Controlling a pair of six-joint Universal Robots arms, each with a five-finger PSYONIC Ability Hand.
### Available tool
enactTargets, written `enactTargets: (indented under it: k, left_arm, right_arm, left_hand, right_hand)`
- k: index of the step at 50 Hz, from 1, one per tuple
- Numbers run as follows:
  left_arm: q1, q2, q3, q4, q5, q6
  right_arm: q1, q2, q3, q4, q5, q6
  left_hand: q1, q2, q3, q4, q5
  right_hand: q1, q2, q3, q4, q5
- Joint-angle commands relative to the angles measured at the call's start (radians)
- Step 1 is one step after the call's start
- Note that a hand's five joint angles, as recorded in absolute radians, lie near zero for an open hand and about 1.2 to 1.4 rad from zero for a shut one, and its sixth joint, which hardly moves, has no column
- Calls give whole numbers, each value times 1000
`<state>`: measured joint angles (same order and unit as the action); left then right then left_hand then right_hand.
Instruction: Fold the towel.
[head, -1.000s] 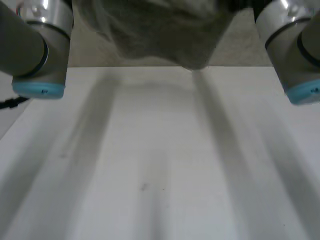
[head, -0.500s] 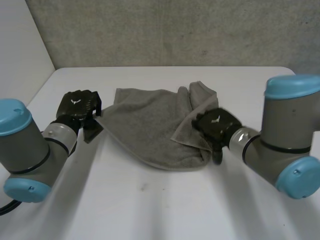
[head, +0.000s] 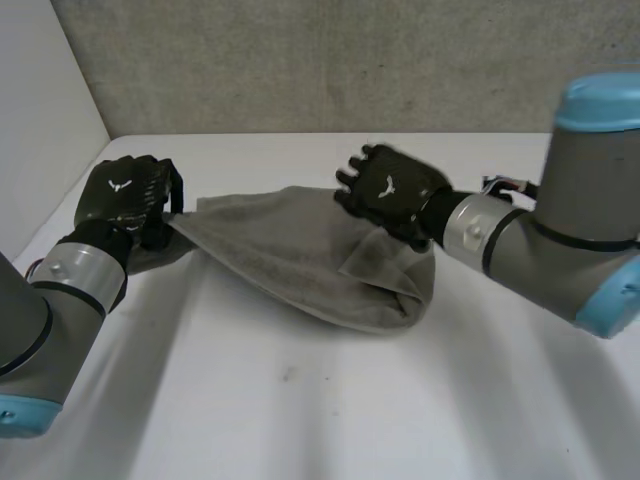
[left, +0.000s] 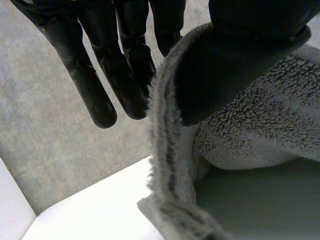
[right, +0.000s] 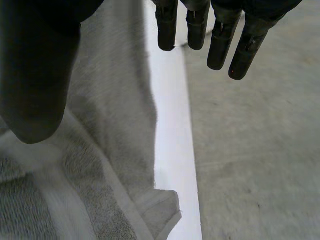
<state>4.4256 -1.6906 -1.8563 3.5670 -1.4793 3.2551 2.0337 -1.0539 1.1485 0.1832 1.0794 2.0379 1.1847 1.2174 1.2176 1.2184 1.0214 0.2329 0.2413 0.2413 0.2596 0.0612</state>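
A grey towel (head: 290, 255) lies rumpled across the middle of the frame on the white tabletop (head: 300, 400), wider at its right end, where a flap is doubled over and the cloth bunches into a rounded fold. Its left end narrows to a corner that rises off the tabletop into the left hand (head: 125, 195), at the middle left of the frame. In the left wrist view the towel's hemmed edge runs up between that hand's thumb and its fingers, the thumb pressed down on the cloth, so the corner is pinched fast. The right hand (head: 390, 190) sits right of centre in the upper half of the frame, over the towel's doubled right part. In the right wrist view its fingers reach out straight with the thumb set well apart from them; the towel lies beneath the palm and nothing is caught between them, so this hand is spread and holds nothing. A rough grey wall (head: 300, 60) runs behind the tabletop's far edge.
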Motion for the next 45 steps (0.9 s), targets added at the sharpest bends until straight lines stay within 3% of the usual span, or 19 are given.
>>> enactTargets:
  k: [1,7,16,32,34,37,43,45]
  left_arm:
    - [3,12,-14,1,17,-1]
    - [6,9,-15,4,17,-1]
    - [20,8,-21,7,17,-1]
    - [46,2,-21,7,17,-1]
    - [49,2,-20,9,17,-1]
    - [51,2,-20,9,17,-1]
    - [57,-1,-18,9,17,-1]
    - [63,-1,-18,9,17,-1]
  right_arm:
    - [11,155,-38,16,-4,-301]
    - [10,236,-42,6,-10,-442]
    - [8,308,-85,-1,-26,-441]
    - [-9,311,-98,4,-15,-412]
    - [-15,299,-99,2,-16,-349]
    - [-18,288,-105,2,-18,-305]
    - [-50,233,-118,-5,-19,-74]
    - [-61,218,-133,-27,28,42]
  left_hand:
    - [212,179,179,178,200]
    - [212,179,179,178,200]
    - [212,179,179,178,200]
    - [212,179,179,178,200]
    - [212,179,179,178,200]
    - [212,179,179,178,200]
    - [212,179,179,178,200]
    - [212,179,179,178,200]
  right_hand:
    - [-58,-67,-67,-85,-61]
    - [-57,-65,-65,-84,-60]
    - [37,29,29,10,34]
    - [982,974,974,956,980]
    - [1163,1154,1154,1136,1160]
    - [1163,1155,1155,1137,1161]
    - [1163,1155,1155,1137,1161]
    - [1163,1155,1155,1137,1161]
